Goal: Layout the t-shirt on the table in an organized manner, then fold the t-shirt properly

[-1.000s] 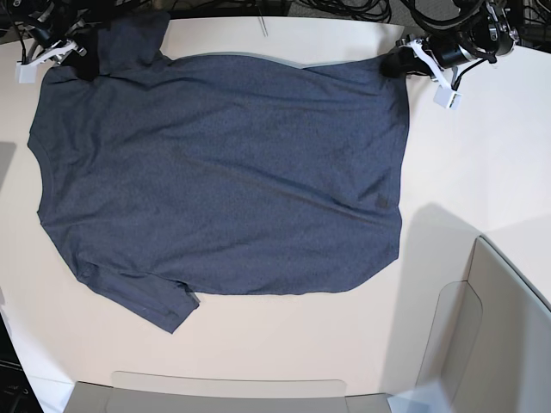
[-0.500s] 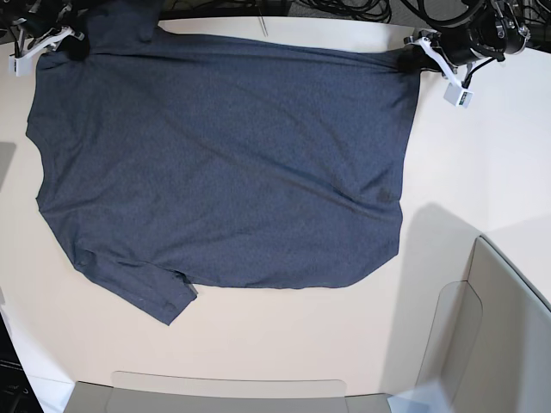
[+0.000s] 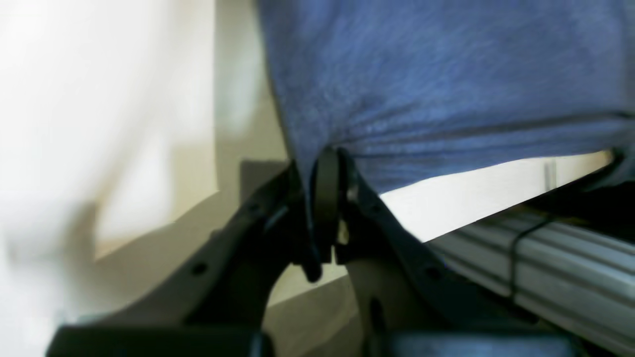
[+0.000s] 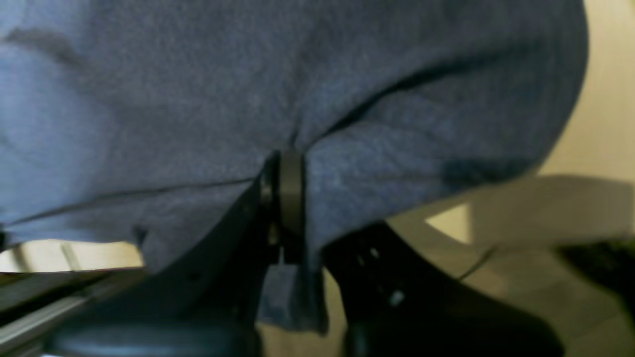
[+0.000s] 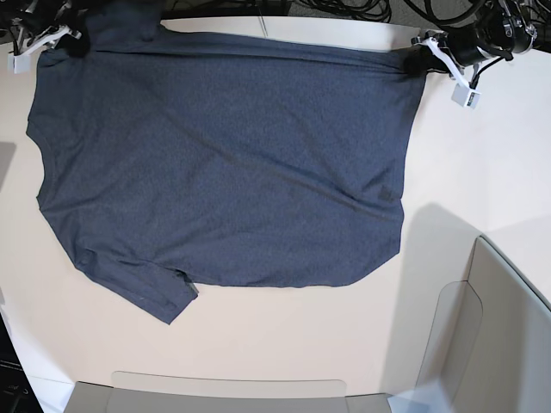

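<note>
The t-shirt (image 5: 224, 163) lay spread flat over the far half of the counter (image 5: 284, 344), its far edge running close along the counter's far rim and stretched between the two pincers. Nearer than the shirt, a broad band of bare counter reached to the near rim, and more bare surface lay on the hem side, toward the pale grey panels (image 5: 504, 344). One sleeve pointed toward the near rim; the other sat at the far corner beside the right pincer (image 5: 65, 39).

No lettering or brand could be read on the shirt's upper face; only a small dark spot showed near the hem.

The left pincer (image 5: 417, 60) was clamped on the shirt's far hem corner, and the right pincer on the shoulder corner. The wrist views alone showed the grips: the left pincer (image 3: 325, 198) pinched a gathered fold with creases fanning from it, and the right pincer (image 4: 287, 198) was closed on cloth that draped past its fingers. Both were blurred.
</note>
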Robot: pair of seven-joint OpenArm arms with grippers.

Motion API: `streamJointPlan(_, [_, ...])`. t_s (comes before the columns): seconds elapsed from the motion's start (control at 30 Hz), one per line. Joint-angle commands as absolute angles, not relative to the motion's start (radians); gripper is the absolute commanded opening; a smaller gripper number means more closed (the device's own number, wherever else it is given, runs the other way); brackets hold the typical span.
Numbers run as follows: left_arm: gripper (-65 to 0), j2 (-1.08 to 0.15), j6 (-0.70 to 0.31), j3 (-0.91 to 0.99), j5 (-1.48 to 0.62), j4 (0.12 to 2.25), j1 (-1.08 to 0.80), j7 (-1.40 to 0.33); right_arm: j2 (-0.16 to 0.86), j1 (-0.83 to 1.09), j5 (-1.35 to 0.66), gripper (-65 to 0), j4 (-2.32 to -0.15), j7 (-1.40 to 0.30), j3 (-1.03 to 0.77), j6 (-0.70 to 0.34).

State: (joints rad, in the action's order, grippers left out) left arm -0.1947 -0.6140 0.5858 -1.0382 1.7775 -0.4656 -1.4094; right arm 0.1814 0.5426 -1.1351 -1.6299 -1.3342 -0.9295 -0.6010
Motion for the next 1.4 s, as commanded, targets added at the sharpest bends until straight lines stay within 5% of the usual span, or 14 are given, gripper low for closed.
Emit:
streamJointPlan(0.0, [-65.0, -0.214, -0.621, 0.595, -1.082, 1.794, -0.446, -1.396, 0.216, 0.550, -1.188, -65.0, -1.643, -1.336, -0.935, -0.591])
streamJointPlan(0.43, [-65.0, -0.234, -0.662, 0.588, -1.170, 1.791, -0.222, -1.396, 0.216, 0.317, -1.237, -65.0, -1.641, -1.336, -0.928, -0.588])
streamJointPlan(0.87, [-65.0, -0.236, -0.642, 0.513, -1.167, 1.762, -0.148, -1.396, 0.110, -0.010, -0.875, -65.0, -1.633, -1.331, -0.750, -0.588])
streamJointPlan(1.37, [-65.0, -0.349, -0.599, 0.509, -1.167, 1.504, -0.108, -1.360, 0.104, -0.036, -0.662, -65.0, -1.633, -1.280, -0.811, -0.588])
